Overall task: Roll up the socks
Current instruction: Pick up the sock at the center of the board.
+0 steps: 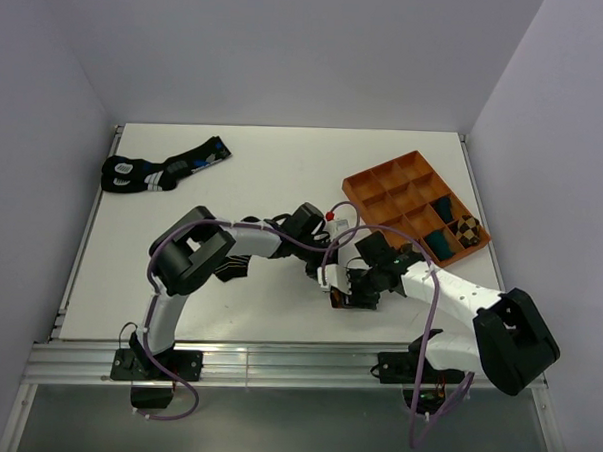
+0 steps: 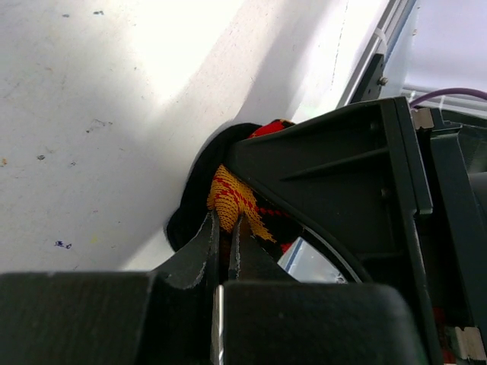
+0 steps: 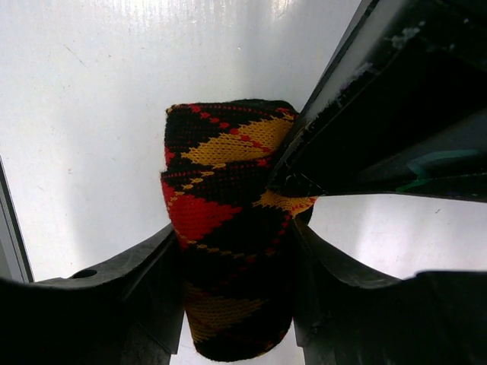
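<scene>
Far L, table (image 1: 284, 165): blk socks w/ blue + white marks (image 1: 164, 170) lie near the far-L corner, well apart from both arms.
L arm (image 1: 185, 256): reaches from its base at near-L toward table centre.
Short striped sock (image 1: 236, 267): dark, thin pale stripes, flat on table, partly hidden under L arm. Nothing grips it.
L gripper (image 2: 226, 224): fingers pressed almost together, pinching a yellow/red fold at the edge of the argyle sock (image 3: 228, 228).
Argyle sock: near table centre, towards the near edge, between the two grippers. Rolled into a stubby bundle, blk w/ red + golden-yellow diamonds. Whether it rests on the table or hangs just above, can't tell.
R gripper (image 3: 234, 243): jaws partway apart, one finger each side of the roll, inner faces against the fabric on both sides. L gripper's tip meets the roll at its upper R in the R wrist view.
Orange tray (image 1: 369, 179): far-R of table, divided into compartments, apart from both grippers.
Tray contents: dark teal items (image 1: 443, 208) in two R-side compartments; brown-checked bundle (image 1: 466, 230) in the compartment at the R corner.
</scene>
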